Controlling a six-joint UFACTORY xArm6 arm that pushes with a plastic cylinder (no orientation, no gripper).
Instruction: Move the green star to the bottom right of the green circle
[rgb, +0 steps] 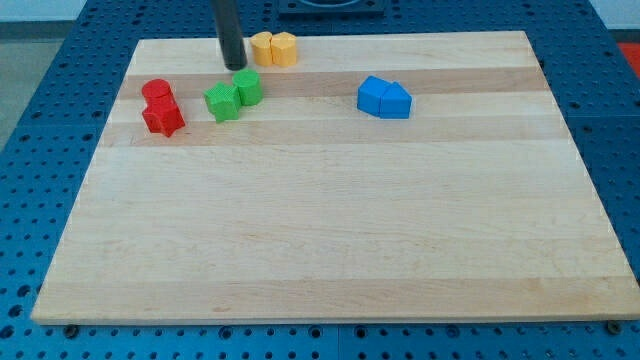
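Observation:
The green star (222, 102) lies on the wooden board near the view's top left. The green circle (248, 87) touches it on its upper right side. My tip (234, 65) stands just above the green circle, between it and the yellow blocks, a little up and to the right of the star. The rod rises out of the view's top.
Two yellow blocks (273, 48) sit side by side at the board's top edge. A red circle (156, 92) and a red star (163, 118) lie left of the green star. Two blue blocks (384, 97) lie right of centre top. Board edge (330, 322) at the bottom.

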